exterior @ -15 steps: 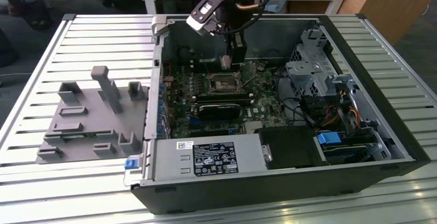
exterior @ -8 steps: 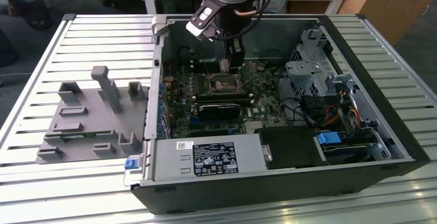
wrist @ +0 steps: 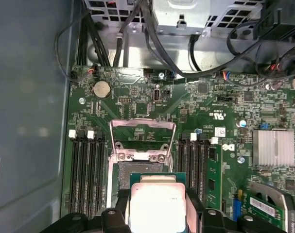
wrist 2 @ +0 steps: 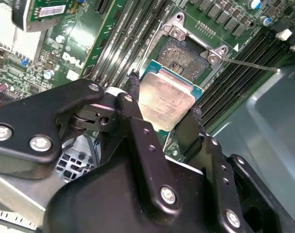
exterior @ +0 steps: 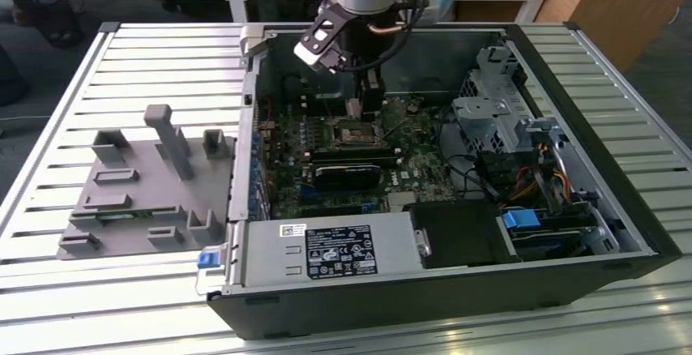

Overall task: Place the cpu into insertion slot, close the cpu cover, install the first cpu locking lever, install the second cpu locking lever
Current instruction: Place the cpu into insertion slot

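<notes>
Jaws closed wide on cpu [wrist 2: 165, 102], gripping two opposite edges, silvery face toward wrist cameras. Cpu hung close above insertion slot [wrist 2: 183, 53], apart from it, not seated. Cpu cover [wrist: 142, 141] stood open, tipped back beyond slot. Judged: chip light, stiff, smooth-sided, likely fragile on underside; edge grip safest, kept level. Count: one cpu, one slot, one cover, two thin levers [wrist 2: 249, 64].

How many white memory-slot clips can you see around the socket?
4, in the first wrist view: two clips toward the case wall from the cpu cover, two toward the heatsink. The held cpu may hide more.
</notes>
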Available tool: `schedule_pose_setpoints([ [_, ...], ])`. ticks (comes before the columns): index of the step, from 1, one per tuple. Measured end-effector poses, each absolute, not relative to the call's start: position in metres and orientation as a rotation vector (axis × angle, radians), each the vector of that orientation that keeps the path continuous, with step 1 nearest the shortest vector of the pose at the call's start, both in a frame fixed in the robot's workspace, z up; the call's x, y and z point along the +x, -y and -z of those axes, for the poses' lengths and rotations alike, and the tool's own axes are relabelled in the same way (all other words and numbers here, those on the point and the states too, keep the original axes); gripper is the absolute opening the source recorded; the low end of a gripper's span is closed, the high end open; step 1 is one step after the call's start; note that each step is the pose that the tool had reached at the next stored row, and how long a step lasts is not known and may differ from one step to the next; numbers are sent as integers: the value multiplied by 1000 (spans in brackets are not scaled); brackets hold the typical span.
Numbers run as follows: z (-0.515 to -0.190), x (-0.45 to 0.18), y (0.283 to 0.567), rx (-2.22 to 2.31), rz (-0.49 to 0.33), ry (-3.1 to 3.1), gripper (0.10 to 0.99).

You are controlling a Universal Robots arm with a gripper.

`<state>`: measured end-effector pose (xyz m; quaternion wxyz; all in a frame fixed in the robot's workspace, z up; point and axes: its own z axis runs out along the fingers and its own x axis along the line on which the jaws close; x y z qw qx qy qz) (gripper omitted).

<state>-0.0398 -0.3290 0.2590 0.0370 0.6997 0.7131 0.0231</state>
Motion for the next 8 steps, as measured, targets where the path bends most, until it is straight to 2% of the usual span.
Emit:
schedule_pose_setpoints([
  [8, -249, -42, 326, 2148, -71, -2189, 541],
])
